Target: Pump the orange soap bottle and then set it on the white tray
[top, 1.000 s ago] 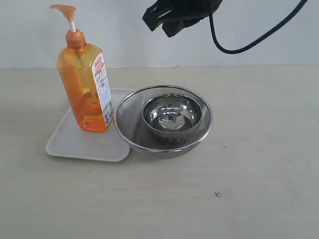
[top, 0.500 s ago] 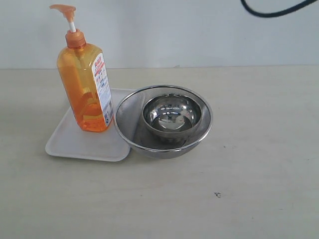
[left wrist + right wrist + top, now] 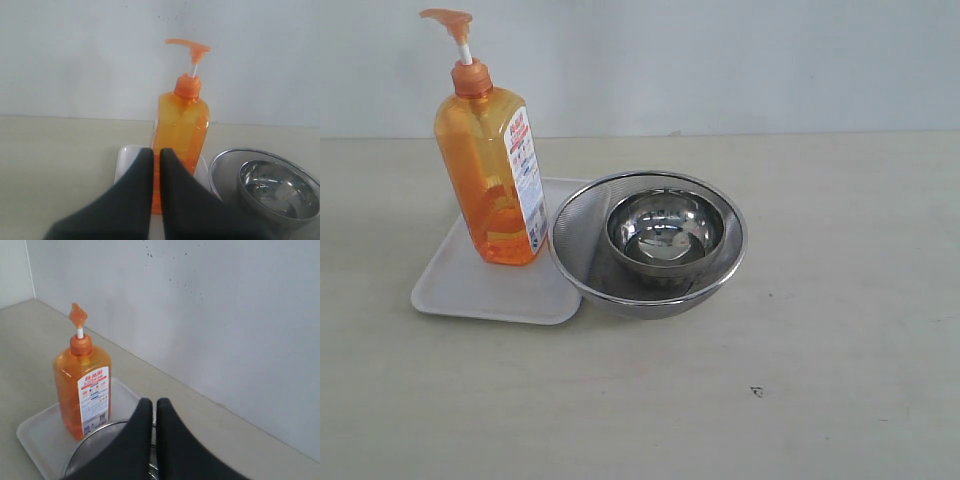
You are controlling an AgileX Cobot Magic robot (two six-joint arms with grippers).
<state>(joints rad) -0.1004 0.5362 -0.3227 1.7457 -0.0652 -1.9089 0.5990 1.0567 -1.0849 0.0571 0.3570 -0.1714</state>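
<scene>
White tray (image 3: 460, 285) bears the orange soap bottle (image 3: 490, 170), upright, just beside the mesh strainer (image 3: 575, 250). Placement appears done; pumping cannot be judged. Left gripper (image 3: 156, 152) and right gripper (image 3: 153, 402): fingers pressed together, empty, clear of the bottle.

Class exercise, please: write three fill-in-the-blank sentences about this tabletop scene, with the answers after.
The tall translucent orange soap bottle stands ____ on the flat white rectangular tray.
The small shiny steel bowl sits ____ the round steel mesh strainer.
The left gripper and right gripper are both ____.
Missing words: upright; inside; shut.
</scene>
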